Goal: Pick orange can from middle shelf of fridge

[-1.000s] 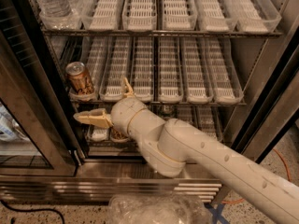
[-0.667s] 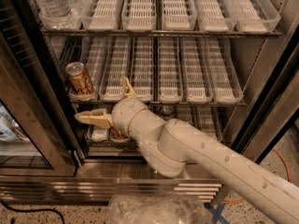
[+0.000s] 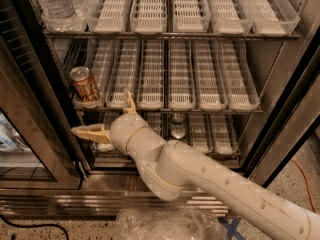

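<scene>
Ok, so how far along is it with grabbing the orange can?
Done: the fridge stands open and the gripper is at its front, fingers spread. In hand: nothing; the orange can stands untouched at the left end of the middle shelf, above the gripper. Left: rise, close, withdraw.

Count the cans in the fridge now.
3: orange can at the middle shelf's left end; two green cans on the shelf below. Arm may hide more. Open gripper just below the orange can.
</scene>
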Robot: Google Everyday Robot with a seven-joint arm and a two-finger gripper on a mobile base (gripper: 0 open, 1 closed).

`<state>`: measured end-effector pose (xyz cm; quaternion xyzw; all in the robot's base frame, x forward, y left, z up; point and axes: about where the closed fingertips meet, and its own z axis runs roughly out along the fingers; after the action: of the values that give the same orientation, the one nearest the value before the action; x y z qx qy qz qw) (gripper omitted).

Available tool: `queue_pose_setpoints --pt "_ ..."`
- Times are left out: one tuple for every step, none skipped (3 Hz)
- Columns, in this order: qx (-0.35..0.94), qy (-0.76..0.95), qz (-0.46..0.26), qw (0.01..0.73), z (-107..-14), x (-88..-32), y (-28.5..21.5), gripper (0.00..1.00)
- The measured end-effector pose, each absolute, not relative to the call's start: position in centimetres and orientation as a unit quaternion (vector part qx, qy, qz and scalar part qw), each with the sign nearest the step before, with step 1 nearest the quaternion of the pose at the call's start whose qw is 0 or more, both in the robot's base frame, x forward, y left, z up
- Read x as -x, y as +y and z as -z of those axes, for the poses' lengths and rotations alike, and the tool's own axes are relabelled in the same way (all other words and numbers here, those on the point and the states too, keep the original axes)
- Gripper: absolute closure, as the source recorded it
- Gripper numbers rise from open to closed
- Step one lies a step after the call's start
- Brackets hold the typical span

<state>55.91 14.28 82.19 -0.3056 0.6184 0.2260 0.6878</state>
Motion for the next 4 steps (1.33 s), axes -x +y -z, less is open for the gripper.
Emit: queue_pose_setpoints --pt "0.297 0.609 -0.201 0.707 -81.9 -55.3 15.3 0.0" --pt "0.302 0.588 -0.179 0.729 -85.0 -54.6 16.6 0.0" --pt "0.3 0.59 -0.182 0.728 -84.9 -54.6 16.6 0.0" --pt "0.285 0.606 -0.194 0.717 -84.8 -54.6 16.6 0.0"
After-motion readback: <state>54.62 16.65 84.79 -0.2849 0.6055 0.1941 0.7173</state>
